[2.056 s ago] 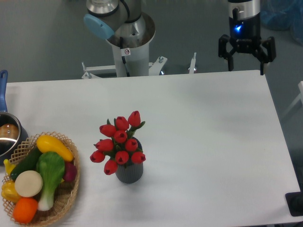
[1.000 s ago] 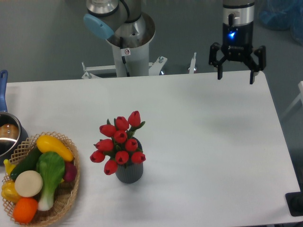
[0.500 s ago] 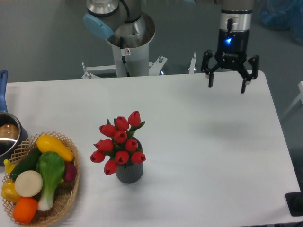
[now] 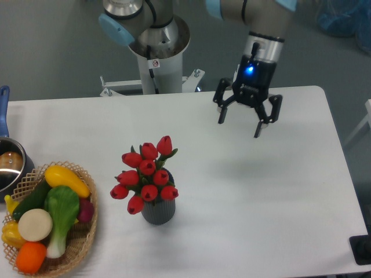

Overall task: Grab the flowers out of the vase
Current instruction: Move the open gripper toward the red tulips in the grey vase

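Observation:
The flowers (image 4: 146, 174), a bunch of red tulip buds with green leaves, stand upright in the small dark grey ribbed vase (image 4: 158, 211) on the white table, left of centre. My gripper (image 4: 239, 128) hangs open above the table's back right part, well up and to the right of the bunch. Its black fingers are spread and tilted, with nothing between them. A blue light glows on its wrist.
A woven wicker basket (image 4: 84, 231) of toy vegetables and fruit sits at the front left edge. A metal pot (image 4: 11, 168) with a blue handle is at the far left. The arm's base column (image 4: 159, 52) stands behind the table.
My gripper has moved left and down from beyond the table's back right corner to over the table, closer to the flowers, and has tilted. It stays open. The flowers and vase have not moved.

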